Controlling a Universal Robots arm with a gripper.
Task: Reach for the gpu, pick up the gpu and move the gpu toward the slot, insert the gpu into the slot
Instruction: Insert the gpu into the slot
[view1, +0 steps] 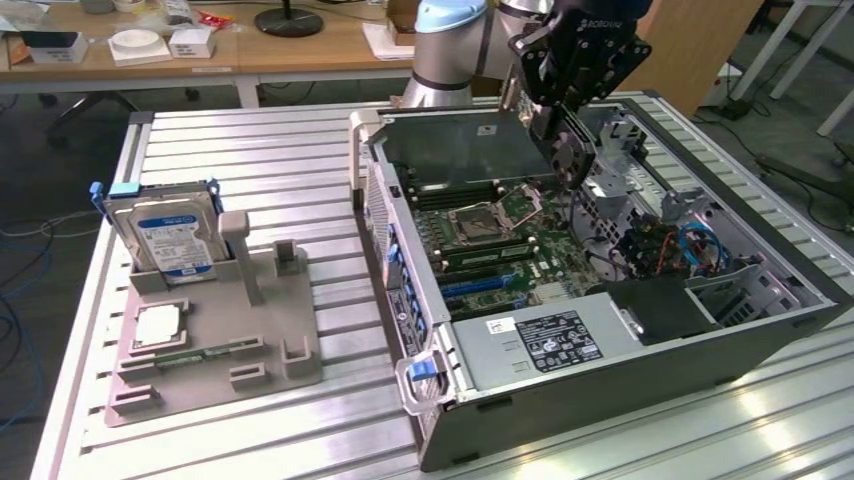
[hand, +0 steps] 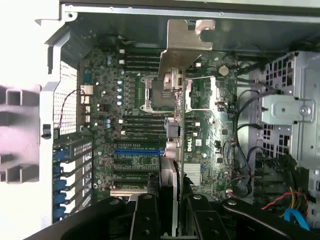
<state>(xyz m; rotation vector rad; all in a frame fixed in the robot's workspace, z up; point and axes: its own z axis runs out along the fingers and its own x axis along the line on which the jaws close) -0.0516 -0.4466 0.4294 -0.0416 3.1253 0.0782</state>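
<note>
The hand (view1: 571, 100) has the gpu (view1: 574, 150) clamped, pinched between its fingers (hand: 145, 220). It holds the card up over the open computer case (view1: 641, 380) on the table (view1: 240, 170). The card hangs below the hand, above the far part of the motherboard (view1: 534, 250). Its long axis runs from the hand down toward the board, with the silver bracket (hand: 184, 45) at the upper end. The blue slots (view1: 475, 287) lie nearer than the card, so the gap to close looks to be toward the near side and downward.
</note>
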